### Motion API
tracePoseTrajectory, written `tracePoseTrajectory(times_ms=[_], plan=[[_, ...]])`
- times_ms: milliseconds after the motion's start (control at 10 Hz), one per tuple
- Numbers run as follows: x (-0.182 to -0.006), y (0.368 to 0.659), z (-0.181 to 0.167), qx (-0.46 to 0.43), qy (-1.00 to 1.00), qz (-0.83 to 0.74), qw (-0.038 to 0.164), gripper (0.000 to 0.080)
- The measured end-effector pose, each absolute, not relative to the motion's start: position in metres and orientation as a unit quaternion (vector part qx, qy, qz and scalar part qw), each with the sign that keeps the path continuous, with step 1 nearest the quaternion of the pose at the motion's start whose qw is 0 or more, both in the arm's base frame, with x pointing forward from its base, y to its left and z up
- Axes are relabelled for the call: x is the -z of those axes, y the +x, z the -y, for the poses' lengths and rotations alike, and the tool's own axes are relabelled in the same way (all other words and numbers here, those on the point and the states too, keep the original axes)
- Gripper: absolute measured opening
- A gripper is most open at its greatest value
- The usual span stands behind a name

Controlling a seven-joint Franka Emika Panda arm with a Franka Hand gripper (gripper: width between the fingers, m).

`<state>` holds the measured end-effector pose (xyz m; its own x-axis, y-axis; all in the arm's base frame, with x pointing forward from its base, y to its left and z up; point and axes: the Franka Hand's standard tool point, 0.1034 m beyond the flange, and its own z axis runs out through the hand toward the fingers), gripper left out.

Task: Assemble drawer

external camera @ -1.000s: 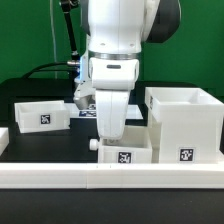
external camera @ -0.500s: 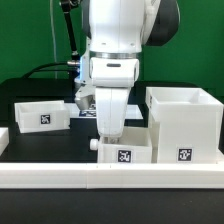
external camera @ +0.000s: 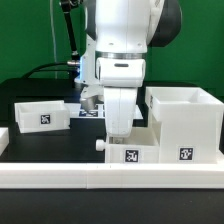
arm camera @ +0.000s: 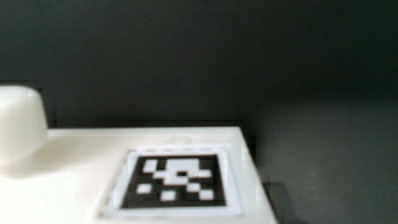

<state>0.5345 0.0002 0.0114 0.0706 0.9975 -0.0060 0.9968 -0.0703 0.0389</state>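
Observation:
The drawer's tall hollow box shell (external camera: pixel 185 125) stands at the exterior view's right. One shallow tray (external camera: pixel 42 115) lies at the left. The second tray (external camera: pixel 133 153), with its knob (external camera: pixel 99 144) pointing left, sits in the middle, close beside the shell. My gripper (external camera: pixel 120 132) reaches down into this tray and holds its wall; the fingertips are hidden behind the wall. The wrist view shows the tray's white face (arm camera: pixel 89 150), its square tag (arm camera: pixel 178 180) and the knob (arm camera: pixel 18 125) very close; no fingers show there.
A long low white rail (external camera: pixel 110 178) runs along the front of the black table. The marker board (external camera: pixel 90 111) lies behind my arm, partly hidden. Cables hang at the back left (external camera: pixel 60 65).
My arm has moved toward the exterior view's right, and the middle tray has moved with it, closer to the box shell. The shell and the left tray have not moved.

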Motion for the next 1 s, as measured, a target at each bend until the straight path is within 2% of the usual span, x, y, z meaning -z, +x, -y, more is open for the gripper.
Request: tracePoseTrajectory(times_ms=[1000], plan=[[-0.0111, 0.5356, 0.005, -0.009, 0.725, -0.688, 0.016, 0.0042]])
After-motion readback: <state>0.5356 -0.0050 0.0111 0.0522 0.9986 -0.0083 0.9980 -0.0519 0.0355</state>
